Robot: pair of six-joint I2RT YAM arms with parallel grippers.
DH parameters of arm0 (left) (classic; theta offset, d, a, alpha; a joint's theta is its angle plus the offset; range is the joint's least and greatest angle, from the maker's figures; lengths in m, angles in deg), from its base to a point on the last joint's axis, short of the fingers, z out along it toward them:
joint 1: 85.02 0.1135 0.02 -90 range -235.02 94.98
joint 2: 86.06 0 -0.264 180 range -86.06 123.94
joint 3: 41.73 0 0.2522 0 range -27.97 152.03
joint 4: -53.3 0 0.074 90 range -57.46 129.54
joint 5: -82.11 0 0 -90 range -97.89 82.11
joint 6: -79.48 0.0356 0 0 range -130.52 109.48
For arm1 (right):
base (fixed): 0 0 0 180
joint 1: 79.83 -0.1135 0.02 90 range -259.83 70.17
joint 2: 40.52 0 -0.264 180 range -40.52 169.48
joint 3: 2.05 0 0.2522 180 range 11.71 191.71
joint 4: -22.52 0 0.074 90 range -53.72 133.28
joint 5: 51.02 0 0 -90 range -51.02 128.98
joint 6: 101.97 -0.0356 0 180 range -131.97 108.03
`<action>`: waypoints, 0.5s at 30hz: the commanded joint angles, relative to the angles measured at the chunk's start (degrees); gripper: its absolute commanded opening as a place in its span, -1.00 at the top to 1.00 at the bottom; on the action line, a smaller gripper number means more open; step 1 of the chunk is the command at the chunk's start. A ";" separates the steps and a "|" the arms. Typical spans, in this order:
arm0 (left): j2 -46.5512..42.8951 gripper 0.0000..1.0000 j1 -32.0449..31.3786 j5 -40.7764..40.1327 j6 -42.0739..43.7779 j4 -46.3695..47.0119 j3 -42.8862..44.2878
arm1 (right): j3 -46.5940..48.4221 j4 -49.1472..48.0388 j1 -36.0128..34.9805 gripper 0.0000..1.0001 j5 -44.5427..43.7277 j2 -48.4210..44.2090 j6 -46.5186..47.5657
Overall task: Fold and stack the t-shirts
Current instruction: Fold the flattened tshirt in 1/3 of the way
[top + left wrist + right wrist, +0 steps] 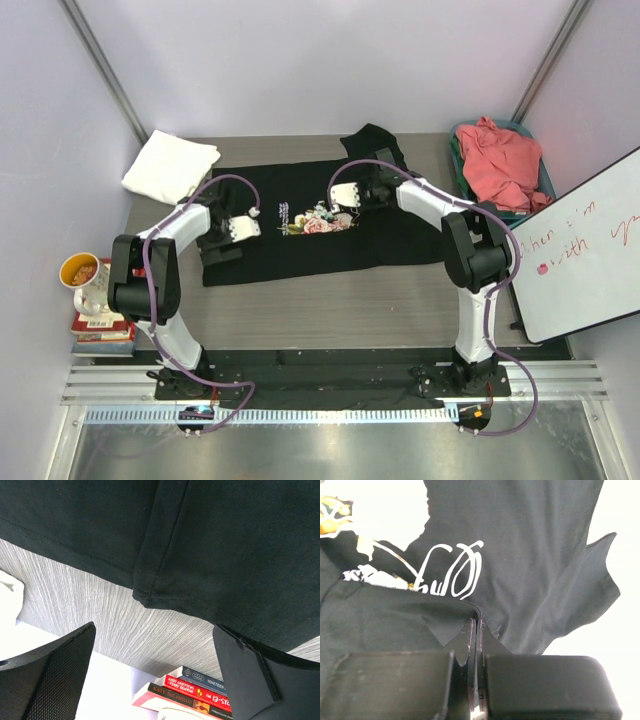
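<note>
The black t-shirt (300, 250) with the pink-rose print lies spread on the table; one part is bunched at the back (372, 143). My right gripper (343, 196) is shut on a fold of the black t-shirt (530, 555) just beside the white script, and its closed fingertips (470, 630) pinch the cloth. My left gripper (243, 228) is open above the shirt's left edge; its fingers (55, 675) are wide apart over the table below the hem (145, 597). The white t-shirt (170, 165) lies folded at the back left. The coral-pink t-shirt (498, 160) is piled in a basket.
A teal basket (547, 183) stands at the back right. A whiteboard (585, 250) leans at the right edge. A stack of books (100, 328) with a cup (80, 270) sits at the left edge; the books also show in the left wrist view (200, 690).
</note>
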 commanded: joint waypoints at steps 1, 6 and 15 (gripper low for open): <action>0.17 -1.00 0.31 0.74 -0.29 0.33 2.15 | 2.14 -4.75 -0.72 0.98 -0.56 0.74 0.18; 0.43 -0.99 0.31 0.83 -0.29 0.33 2.51 | 1.62 -7.55 -1.52 0.98 -0.91 1.44 0.01; 1.13 -1.00 0.31 0.92 -0.38 0.16 3.12 | -3.82 -21.68 -3.62 0.30 -3.63 2.15 -0.96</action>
